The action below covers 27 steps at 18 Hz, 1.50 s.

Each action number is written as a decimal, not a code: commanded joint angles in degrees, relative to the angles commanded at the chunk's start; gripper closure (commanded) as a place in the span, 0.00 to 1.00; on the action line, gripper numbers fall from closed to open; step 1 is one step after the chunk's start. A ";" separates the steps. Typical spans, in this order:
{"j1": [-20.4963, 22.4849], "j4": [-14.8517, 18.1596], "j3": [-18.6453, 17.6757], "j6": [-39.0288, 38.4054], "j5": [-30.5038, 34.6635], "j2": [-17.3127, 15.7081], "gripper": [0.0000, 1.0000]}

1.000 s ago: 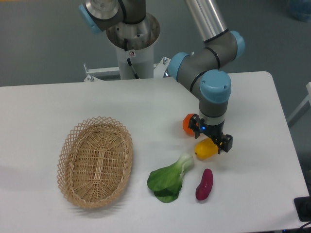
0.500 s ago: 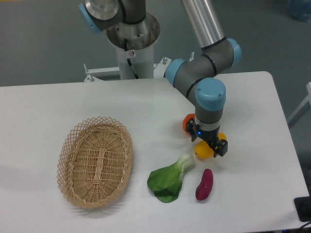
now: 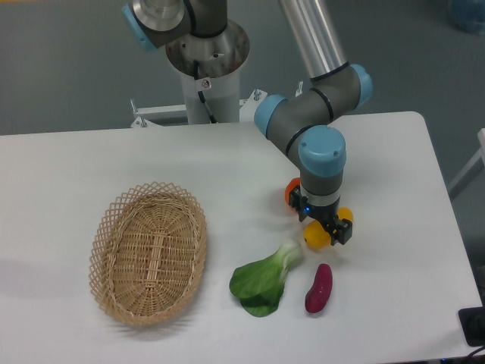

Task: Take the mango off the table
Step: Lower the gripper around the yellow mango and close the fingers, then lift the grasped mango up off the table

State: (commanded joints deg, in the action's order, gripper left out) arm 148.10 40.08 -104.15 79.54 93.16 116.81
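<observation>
So over the last second the arm has swung a bit to the left and dropped lower, and now the gripper (image 3: 324,224) sits right down over the mango (image 3: 316,236), where a second ago it was off to the mango's right edge with most of the fruit showing. Now you only see bits of yellow poking out either side of the wrist, a bigger patch low on the left and a small sliver on the right. The mango itself looks like it hasn't budged; it's on the white worktop (image 3: 394,250) in the same spot, just in front of the orange fruit (image 3: 292,191), which is mostly hidden behind the arm. The fingers seem to be straddling the mango, but they haven't closed on it yet and are just parked around it, open. My read is this is the line-up-and-descend step pretty much finished, with the squeeze and lift still to come. The mango is glossy and rounded, so an off-centre pinch could squirt it sideways. Nearby stuff to watch: the leafy green (image 3: 267,281) just to the lower left and the purple vegetable (image 3: 319,289) just below. The wicker basket (image 3: 149,251) is well away on the left.
</observation>
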 joint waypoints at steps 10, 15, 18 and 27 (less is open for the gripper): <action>0.00 -0.09 0.26 -0.18 -0.17 -0.44 0.44; 0.09 -0.09 0.53 0.00 -0.44 -1.23 0.44; 0.35 0.00 1.40 -0.09 -0.70 -2.63 0.45; 1.32 0.17 2.63 -1.14 -11.15 -6.94 0.52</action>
State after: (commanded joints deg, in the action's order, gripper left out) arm 149.41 40.25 -101.52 78.40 82.02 109.87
